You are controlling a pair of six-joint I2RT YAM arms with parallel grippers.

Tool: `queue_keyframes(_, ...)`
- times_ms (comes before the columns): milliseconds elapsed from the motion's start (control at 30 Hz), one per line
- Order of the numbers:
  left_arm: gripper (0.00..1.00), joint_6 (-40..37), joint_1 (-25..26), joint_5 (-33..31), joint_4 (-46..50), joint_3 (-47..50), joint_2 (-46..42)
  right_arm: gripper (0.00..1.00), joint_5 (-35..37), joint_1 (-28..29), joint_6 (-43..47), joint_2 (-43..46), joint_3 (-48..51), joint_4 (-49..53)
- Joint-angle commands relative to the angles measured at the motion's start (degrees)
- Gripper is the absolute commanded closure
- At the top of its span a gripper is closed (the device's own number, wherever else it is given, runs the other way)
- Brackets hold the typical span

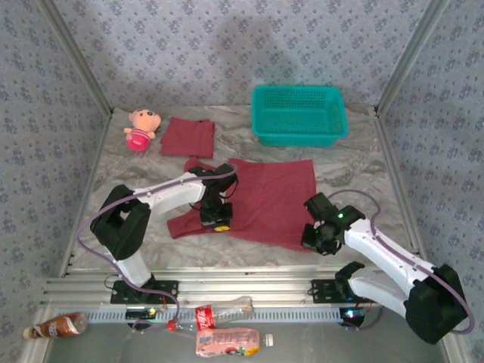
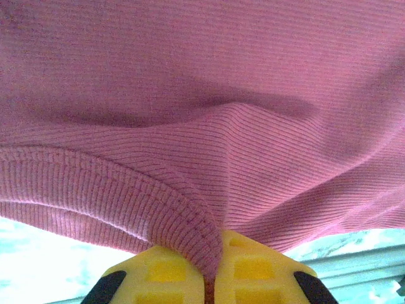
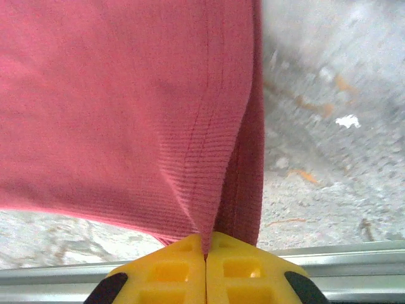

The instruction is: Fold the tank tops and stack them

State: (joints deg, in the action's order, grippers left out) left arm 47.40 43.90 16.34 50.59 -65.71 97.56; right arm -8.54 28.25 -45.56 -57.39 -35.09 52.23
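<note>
Lying far in front of the teal basket [image 1: 299, 134], along the near rail of the table [image 1: 363, 181]: a few bottles [image 1: 219, 310]. Closer, straight in front of the basket: right gripper [image 1: 314, 236] clenched on the near right corner of the spread tank top [image 1: 265, 193], fabric pinched between yellow fingers [image 3: 240, 266]. Front left of the basket: left gripper [image 1: 215, 221] clamped on the same top's near left ribbed edge, hem draped over the pads [image 2: 253, 271]. Just in front of the basket, spreading mostly flat. Left of the basket: second tank top [image 1: 187, 138], folded, pink doll [image 1: 141, 128] beside it
</note>
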Motion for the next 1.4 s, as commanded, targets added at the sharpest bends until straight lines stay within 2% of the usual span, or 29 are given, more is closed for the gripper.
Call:
queue_keyframes(0, 0.93, -0.38, -0.11, 1.75, 3.91, -2.24, -2.15, 0.92, -2.16, -6.16, 8.29, -2.73, -6.43, 4.33)
queue_keyframes(167, 0.93, -3.23, -0.6, 4.38, 6.04, -4.9, -0.58, 0.92, -6.19, -12.55, 13.83, -8.48, -10.28, 2.72)
queue_keyframes(267, 0.93, -5.52, -3.68, 4.49, 7.24, -7.04, 0.83, 0.92, -8.4, -14.23, 16.9, -12.92, -12.18, 1.37)
queue_keyframes(533, 0.92, -8.81, -5.99, 5.98, 7.22, -12.3, 8.69, 0.91, -9.76, -17.8, 19.64, -22.3, -14.26, -5.42)
queue_keyframes(700, 0.92, -10.12, -8.82, 4.11, 8.28, -15.43, 12.5, 0.91, -9.92, -18.77, 20.79, -28.22, -15.03, -9.24)
queue_keyframes(900, 0.89, -9.67, -9.21, 4.71, 7.73, -19.31, 17.44, 0.9, -9.92, -22.2, 23.52, -32.91, -17.06, -10.98)
queue_keyframes(1133, 0.87, -11.3, -10.27, 4.15, 9.87, -22.65, 20.62, 0.88, -9.31, -22.61, 23.48, -36.32, -17.91, -14.52)
queue_keyframes(1167, 0.85, -11.58, -10.41, 3.74, 10.41, -23.05, 20.99, 0.86, -9.16, -22.69, 23.37, -36.47, -17.99, -14.45)
queue_keyframes(1367, 0.59, -13.65, -10.4, -1.58, 14.31, -24.89, 18.9, 0.72, -6.26, -22.8, 25.69, -34.76, -18.82, -12.19)
